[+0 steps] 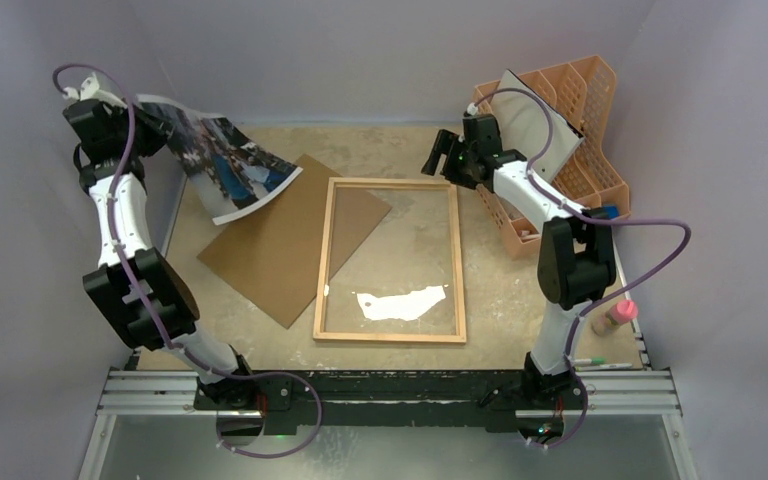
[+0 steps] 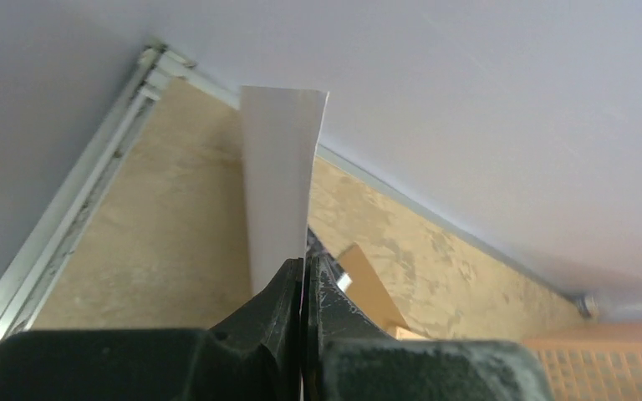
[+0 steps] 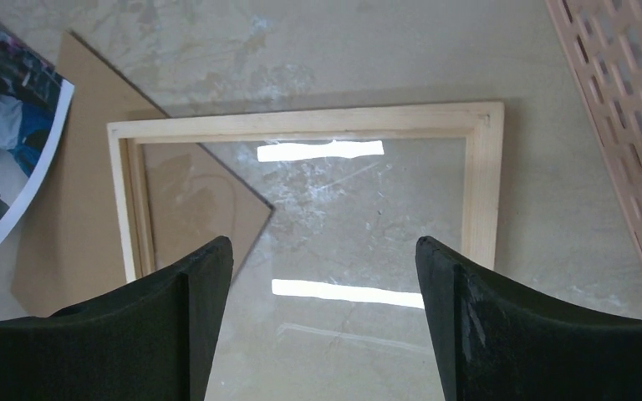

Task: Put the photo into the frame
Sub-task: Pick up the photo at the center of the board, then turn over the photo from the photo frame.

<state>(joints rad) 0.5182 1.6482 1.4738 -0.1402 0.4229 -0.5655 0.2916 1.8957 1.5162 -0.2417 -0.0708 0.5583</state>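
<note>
I read the left gripper point(image 2: 303, 271) clamped on one edge of the photo point(image 1: 228, 160), holding it raised at far left (printed side up). The right gripper point(image 3: 322, 251) hangs open above the frame point(image 1: 392, 184), which lies flat on the table point(image 1: 400, 150).

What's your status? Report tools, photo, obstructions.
Left tool shut on photo, held up at far left. Right tool open above frame. Brown panel corner under frame.

High rear overview, close wrist views, right shares the frame point(image 3: 301, 124)
</note>
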